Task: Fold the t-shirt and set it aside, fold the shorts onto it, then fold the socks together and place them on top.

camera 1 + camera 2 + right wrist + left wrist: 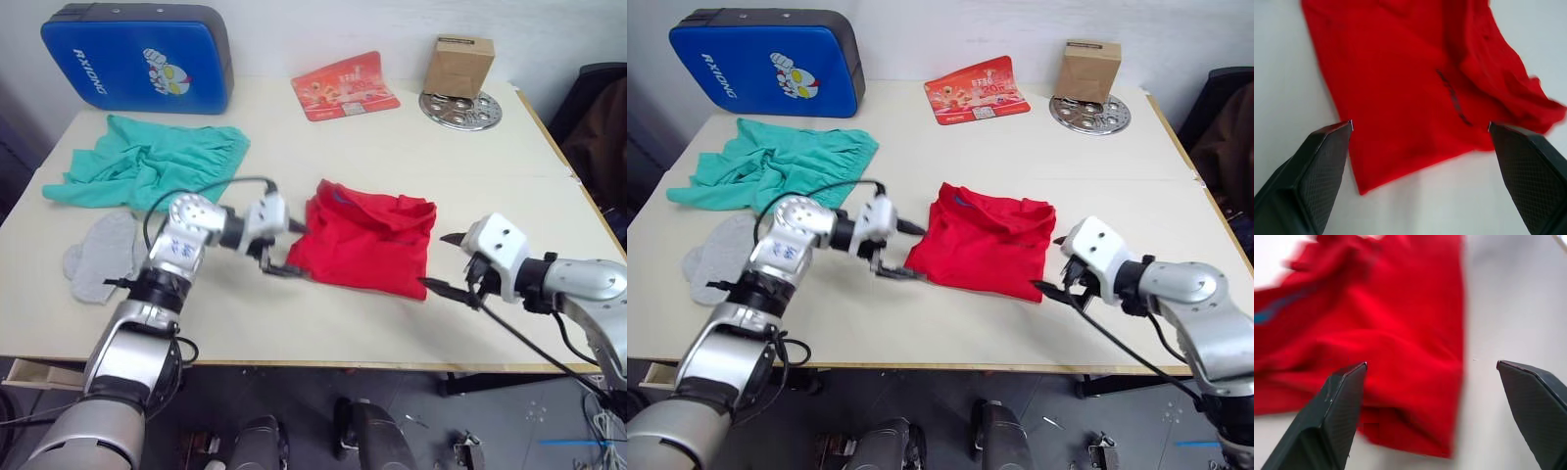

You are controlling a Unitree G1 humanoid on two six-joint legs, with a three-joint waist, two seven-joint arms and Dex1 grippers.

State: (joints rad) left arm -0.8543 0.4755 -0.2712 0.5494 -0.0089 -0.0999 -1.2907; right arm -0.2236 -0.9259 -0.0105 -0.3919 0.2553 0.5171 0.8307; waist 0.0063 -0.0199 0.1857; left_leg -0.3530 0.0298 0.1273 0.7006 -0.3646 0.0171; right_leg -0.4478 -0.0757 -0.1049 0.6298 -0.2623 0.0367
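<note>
Head view: t-shirt [367, 240] part-folded mid-table; shorts [147, 162] and socks [103, 253] left of it, untouched.
Left wrist: left gripper [1432, 367] spread wide at shirt's corner.
Right wrist: right gripper [1420, 125] agape over opposite edge.
Pinch both corners level, fold evenly.

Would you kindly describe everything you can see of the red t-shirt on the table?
The t-shirt is bright red soft cloth, lying partly folded and rumpled in a rough rectangle on the pale table, a blue inner collar band showing near its far edge. The left gripper and right gripper flank it, both open, neither holding it.
</note>
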